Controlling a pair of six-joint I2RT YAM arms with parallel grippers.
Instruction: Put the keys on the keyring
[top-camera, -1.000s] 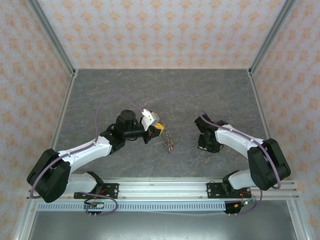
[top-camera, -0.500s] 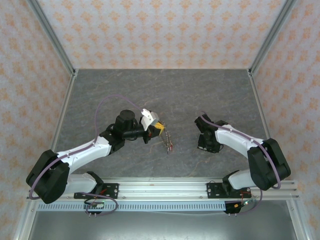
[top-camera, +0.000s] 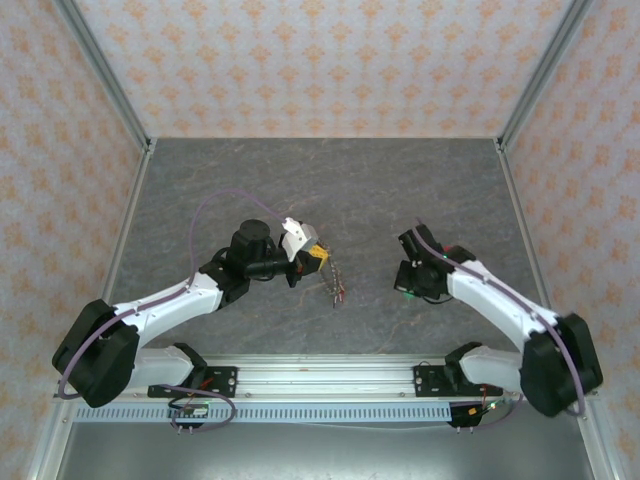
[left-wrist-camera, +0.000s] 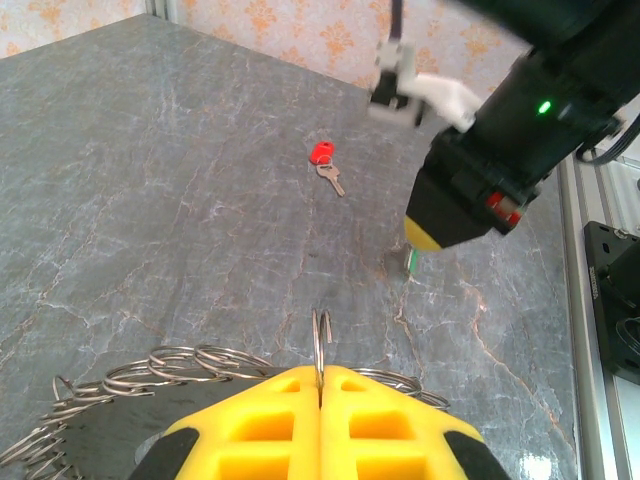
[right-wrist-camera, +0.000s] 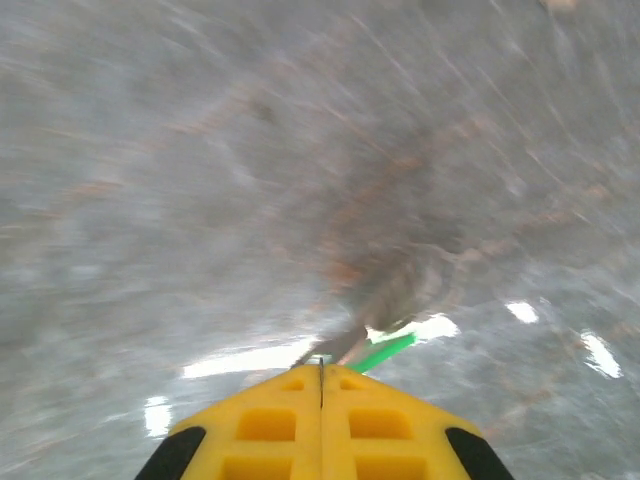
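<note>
Keyring (left-wrist-camera: 200, 358) clamped in L gripper (left-wrist-camera: 320, 378), loop upright for threading; R gripper (right-wrist-camera: 320, 372), just ahead, pinches green key (right-wrist-camera: 386, 351) head-out.

Left hand (top-camera: 318, 257) left of centre over worktop (top-camera: 300, 180), keyring (top-camera: 336, 283) pinched, hanging at its 5 o'clock. Right hand (top-camera: 404, 291) at keyring's 3 o'clock, apart, nipping held key (right-wrist-camera: 386, 350). Loose key (left-wrist-camera: 326, 166) on worktop, beyond right hand.

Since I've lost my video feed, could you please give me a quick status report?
Left pincer shut on keyring. Right pincer shut on green key, apart from keyring. Red key loose on table, not between them.
</note>
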